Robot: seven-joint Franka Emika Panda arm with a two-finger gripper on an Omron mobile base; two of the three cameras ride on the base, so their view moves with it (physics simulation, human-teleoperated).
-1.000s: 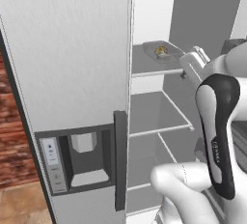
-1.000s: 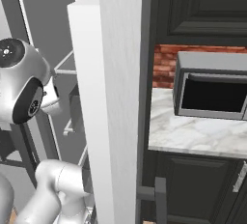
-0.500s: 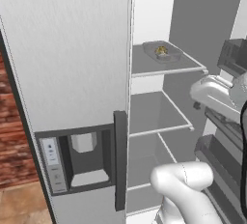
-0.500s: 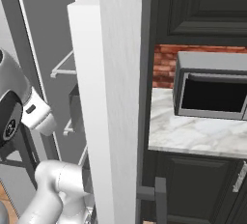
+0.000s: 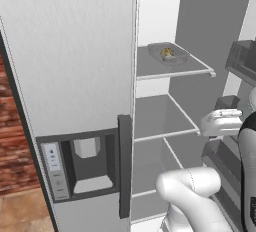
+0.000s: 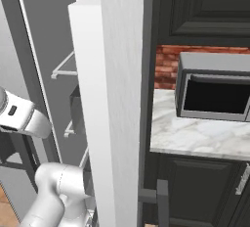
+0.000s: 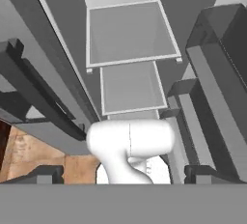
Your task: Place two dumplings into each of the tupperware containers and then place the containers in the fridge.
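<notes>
The fridge [image 5: 75,76] stands with its door open in the left base view: the closed panel with the dispenser [image 5: 82,163] and dark vertical handle [image 5: 125,166] fills the left half of the frame, and the lit interior with grey shelves [image 5: 170,68] takes the right half. On the upper shelf, in the upper right of that frame, sits one tupperware container [image 5: 168,54], a shallow translucent grey box with pale tan dumplings [image 5: 167,52] inside it; how many lie in it is too small to tell. The white arm [image 5: 192,191] rises at the lower right, well below and apart from that container. In the hand view the tool [image 7: 120,174] shows its two dark fingertips [image 7: 46,174] at the bottom corners, spread wide and released, with nothing between them, looking along the fridge shelves [image 7: 130,32] at the top of the frame. In the right base view a microwave [image 6: 215,94] stands on a marble countertop [image 6: 195,135] at the right, with dark cabinets [image 6: 205,6] above.
</notes>
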